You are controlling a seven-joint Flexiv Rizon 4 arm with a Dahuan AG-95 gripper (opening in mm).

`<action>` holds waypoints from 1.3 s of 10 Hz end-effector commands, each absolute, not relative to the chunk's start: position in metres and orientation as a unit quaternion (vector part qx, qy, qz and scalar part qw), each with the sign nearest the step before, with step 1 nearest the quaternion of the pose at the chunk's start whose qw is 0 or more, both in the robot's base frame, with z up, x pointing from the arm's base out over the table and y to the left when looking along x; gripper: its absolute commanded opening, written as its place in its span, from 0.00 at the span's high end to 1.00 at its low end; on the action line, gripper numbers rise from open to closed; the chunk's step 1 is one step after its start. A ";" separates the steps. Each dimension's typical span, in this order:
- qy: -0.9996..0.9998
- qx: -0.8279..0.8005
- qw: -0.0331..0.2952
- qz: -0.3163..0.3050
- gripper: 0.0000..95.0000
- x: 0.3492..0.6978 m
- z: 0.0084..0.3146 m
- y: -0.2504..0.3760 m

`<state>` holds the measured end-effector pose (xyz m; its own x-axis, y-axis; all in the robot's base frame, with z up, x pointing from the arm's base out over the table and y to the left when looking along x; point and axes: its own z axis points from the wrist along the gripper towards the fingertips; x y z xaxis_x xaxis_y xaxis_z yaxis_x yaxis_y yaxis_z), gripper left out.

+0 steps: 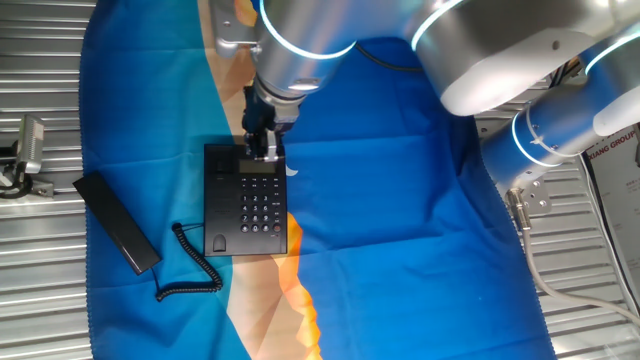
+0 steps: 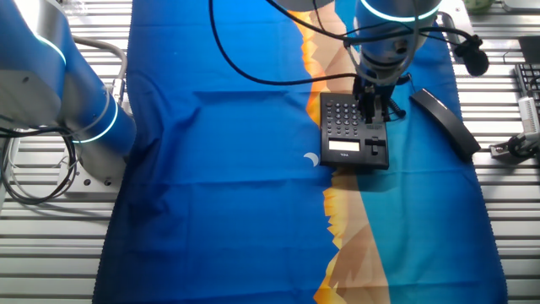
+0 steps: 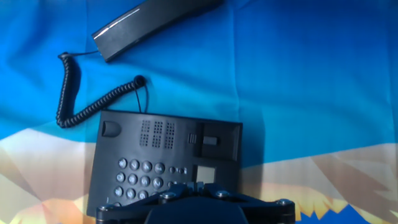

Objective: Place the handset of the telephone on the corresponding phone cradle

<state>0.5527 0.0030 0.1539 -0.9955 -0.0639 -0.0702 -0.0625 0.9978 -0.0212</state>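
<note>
The black telephone [image 1: 246,200] lies on the blue cloth, keypad up. Its cradle [image 1: 217,195] is the empty strip along its left edge, with an arch mark at the near end. The handset [image 1: 116,222] lies flat on the cloth to the left of the phone, apart from it. The coiled cord [image 1: 190,270] runs from it to the phone. My gripper [image 1: 264,148] hangs just above the phone's display end, fingers together and empty. The hand view shows the handset [image 3: 155,22], cord [image 3: 87,106], phone [image 3: 165,158] and cradle [image 3: 124,129] beyond my gripper [image 3: 195,185].
The blue and orange cloth [image 1: 400,230] covers a slatted metal table [image 1: 40,300]. A small metal device [image 1: 28,150] stands at the left edge. The robot's base [image 2: 76,110] stands beside the cloth. Cables hang over the phone in the other fixed view [image 2: 253,67].
</note>
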 end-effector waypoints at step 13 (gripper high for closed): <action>0.999 -0.003 0.036 -0.015 1.00 0.588 0.150 0.017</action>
<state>0.5889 0.0189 0.1496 -0.9973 -0.0090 -0.0732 -0.0068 0.9995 -0.0296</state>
